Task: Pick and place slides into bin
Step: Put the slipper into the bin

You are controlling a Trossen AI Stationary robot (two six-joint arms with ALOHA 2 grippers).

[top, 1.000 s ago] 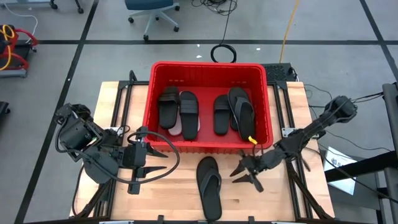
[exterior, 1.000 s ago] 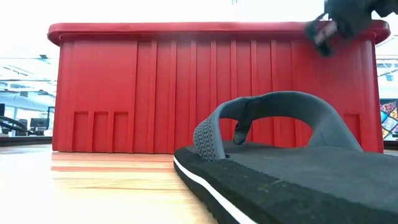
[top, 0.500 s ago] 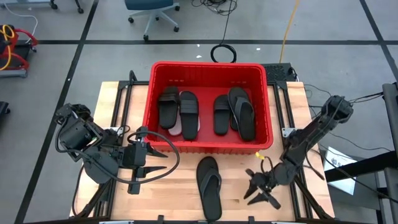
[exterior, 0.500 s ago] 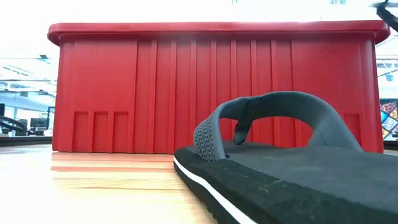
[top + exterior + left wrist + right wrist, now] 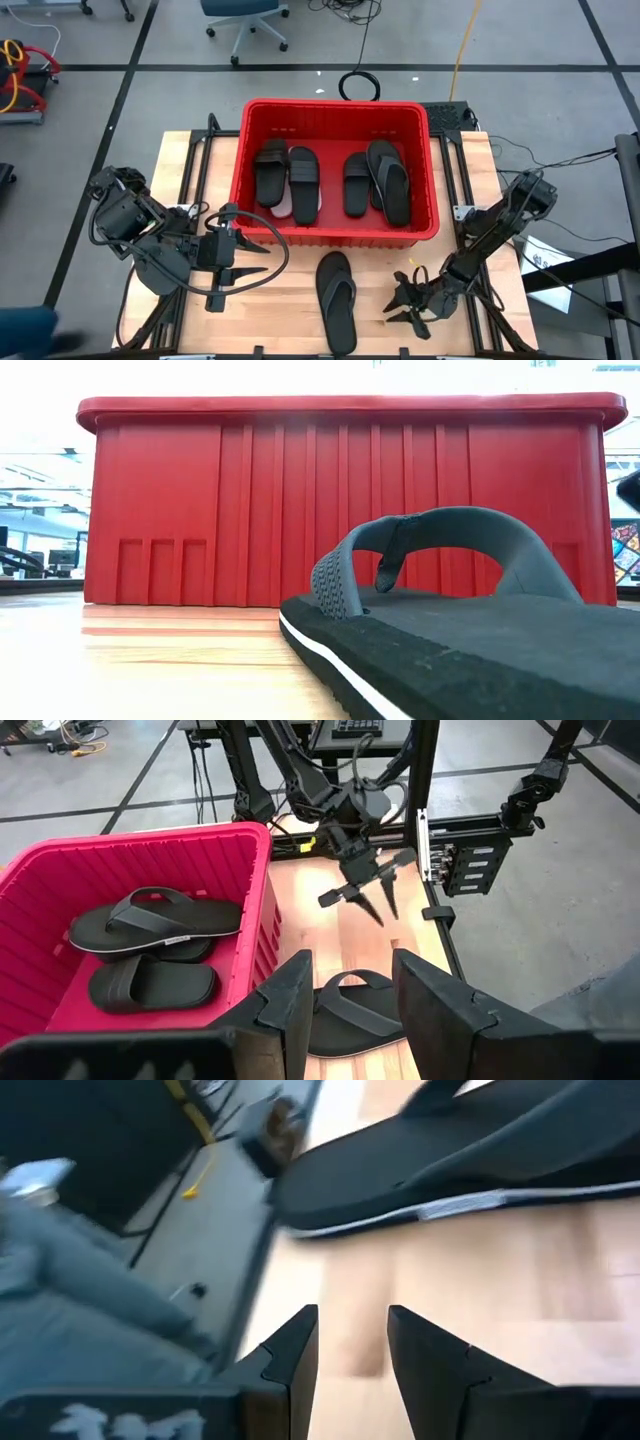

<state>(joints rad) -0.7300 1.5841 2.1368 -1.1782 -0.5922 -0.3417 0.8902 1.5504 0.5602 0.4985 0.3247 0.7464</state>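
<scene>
Black flip-flop (image 5: 337, 300) lies lengthwise toward the bin (image 5: 262, 234); our right end effector (image 5: 408, 305), open and empty, sits just beside it. Our left end effector (image 5: 243, 262), also open, waits farther off.

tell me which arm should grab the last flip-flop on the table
Probably right: the right gripper is open, low beside the flip-flop. The left gripper waits farther off, nearer the bin.

Glossy ribbed red plastic bin (image 5: 431, 190), matt foam flip-flop (image 5: 337, 298), pale wood table (image 5: 290, 310).
</scene>
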